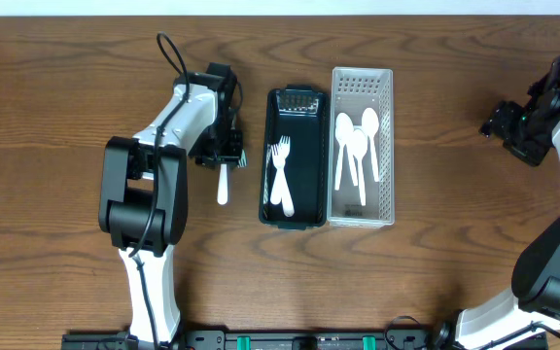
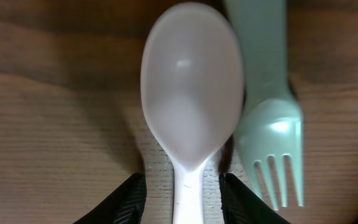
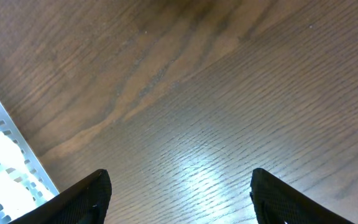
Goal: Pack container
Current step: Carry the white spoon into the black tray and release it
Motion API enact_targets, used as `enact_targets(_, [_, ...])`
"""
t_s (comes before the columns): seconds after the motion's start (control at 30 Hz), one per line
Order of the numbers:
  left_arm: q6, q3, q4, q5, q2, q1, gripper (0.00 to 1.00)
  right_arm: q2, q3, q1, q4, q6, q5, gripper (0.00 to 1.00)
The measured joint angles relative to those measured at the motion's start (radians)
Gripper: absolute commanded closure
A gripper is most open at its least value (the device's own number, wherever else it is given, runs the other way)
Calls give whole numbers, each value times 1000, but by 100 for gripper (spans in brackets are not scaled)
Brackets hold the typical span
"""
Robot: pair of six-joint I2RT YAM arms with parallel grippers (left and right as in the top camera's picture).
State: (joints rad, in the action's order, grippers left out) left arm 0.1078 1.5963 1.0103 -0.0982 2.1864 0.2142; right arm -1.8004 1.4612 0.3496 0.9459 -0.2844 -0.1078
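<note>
A black container [image 1: 293,156] holds white forks [image 1: 280,170]. Beside it on the right, a white perforated basket [image 1: 363,146] holds white spoons [image 1: 356,146]. My left gripper [image 1: 224,151] is low over the table, left of the black container. In the left wrist view its jaws [image 2: 182,182] are open and straddle the handle of a white spoon [image 2: 191,87], with a gap on each side. A mint-green fork [image 2: 271,118] lies right beside that spoon. The spoon's handle end shows in the overhead view [image 1: 223,187]. My right gripper [image 1: 504,122] is open and empty over bare wood [image 3: 179,186].
The wooden table [image 1: 436,262] carries the two containers side by side in the middle. A corner of the white basket [image 3: 5,162] shows at the left of the right wrist view. The right arm stands at the table's far right edge.
</note>
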Motion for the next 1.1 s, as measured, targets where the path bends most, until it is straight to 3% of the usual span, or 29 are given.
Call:
enact_targets(0.1, [0, -8, -3, 0, 0, 0, 62, 0, 0, 0, 0, 0, 0, 25])
enact_targets(0.37, [2, -8, 0, 0, 0, 0, 94, 0, 0, 0, 0, 0, 0, 25])
enact_targets(0.6, [-3, 19, 124, 0, 0, 0, 94, 0, 0, 0, 0, 0, 0, 25])
enact_targets(0.8, [-4, 202, 282, -16, -49, 24, 94, 0, 0, 0, -4, 0, 0, 25])
enact_targets(0.93, [-3, 290, 225, -55, -208, 120, 94, 0, 0, 0, -9, 0, 0, 25])
enact_targets(1.0, [3, 314, 166, -64, -287, 196, 85, 0, 0, 0, -9, 0, 0, 25])
enact_targets(1.1, [52, 329, 86, -74, -348, 301, 85, 0, 0, 0, -9, 0, 0, 25])
